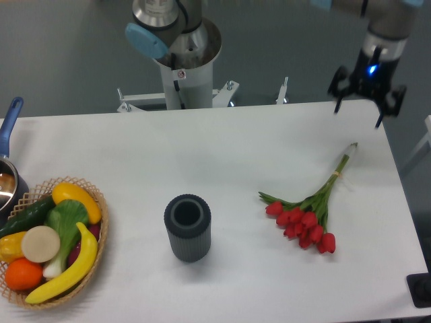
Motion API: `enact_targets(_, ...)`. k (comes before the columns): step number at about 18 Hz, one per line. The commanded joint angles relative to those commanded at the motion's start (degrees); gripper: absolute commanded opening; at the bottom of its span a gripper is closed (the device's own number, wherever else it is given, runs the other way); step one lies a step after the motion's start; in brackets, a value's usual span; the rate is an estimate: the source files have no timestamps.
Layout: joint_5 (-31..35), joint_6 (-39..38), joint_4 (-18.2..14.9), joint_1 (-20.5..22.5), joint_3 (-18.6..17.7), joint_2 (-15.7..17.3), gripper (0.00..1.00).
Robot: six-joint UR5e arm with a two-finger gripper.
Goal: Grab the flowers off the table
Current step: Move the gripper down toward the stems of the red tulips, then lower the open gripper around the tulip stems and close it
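The flowers (306, 219), a bunch of red tulip buds on long green stems, lie flat on the white table (236, 148) at the right. The buds point toward the front and the stem ends point toward the back right. My gripper (359, 112) hangs in the air at the back right, above the table's far edge and beyond the stem ends. Its two dark fingers are spread apart and hold nothing.
A dark ribbed cylindrical vase (187, 227) stands upright in the middle front. A wicker basket of fruit and vegetables (50, 242) sits at the front left. A pot with a blue handle (8, 145) is at the left edge. The arm's base (182, 60) stands behind the table.
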Motion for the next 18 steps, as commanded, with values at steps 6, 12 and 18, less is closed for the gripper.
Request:
enact_targets(6,0.26,-1.33,4.40,-2.11,-0.09,-4.22,1.00)
enact_targets(12,0.35,-1.07,6.51,-3.43,2.10,-9.76,1.00)
enact_targets(18,0.44,-1.15,6.69,-5.36,4.74,-13.63,1.00)
